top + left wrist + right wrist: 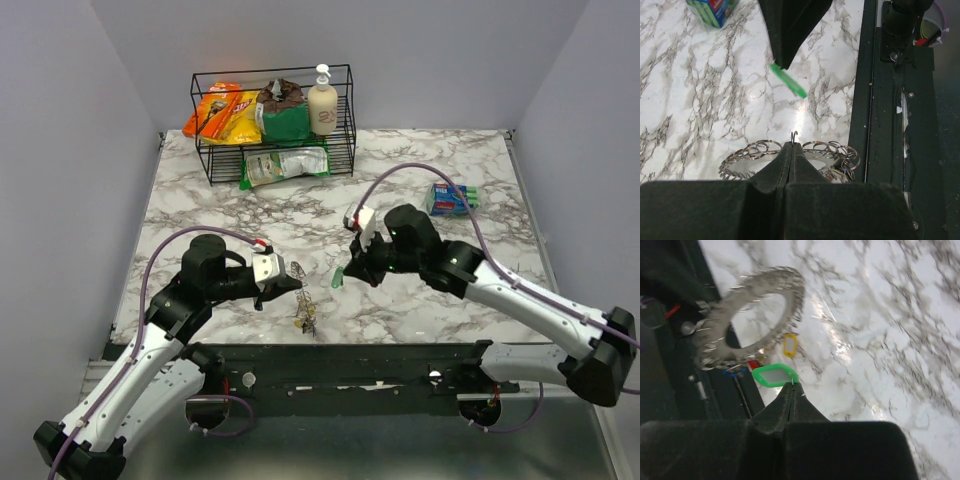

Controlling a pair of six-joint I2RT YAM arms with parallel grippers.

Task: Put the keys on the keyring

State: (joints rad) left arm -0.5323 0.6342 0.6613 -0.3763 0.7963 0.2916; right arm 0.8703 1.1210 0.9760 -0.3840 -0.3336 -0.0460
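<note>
The keyring [747, 315] is a large grey metal ring with a notched rim, held up on edge above the marble table. My left gripper [290, 283] is shut on a thin wire loop at its rim [794, 136]. Small split rings [760, 148] line that rim. Yellow [790, 345], red [754, 364] and blue keys [733, 372] hang from it. My right gripper [792, 385] is shut on the tiny wire loop of a green key [773, 376]. The green key [338, 279] hangs a short way right of the keyring [298, 272], apart from it.
A black wire basket [275, 120] with snack bags and a soap bottle stands at the back. A small green and blue box [452, 198] lies at the right. The black rail of the table's front edge [350, 360] runs just below the hanging keys [306, 320].
</note>
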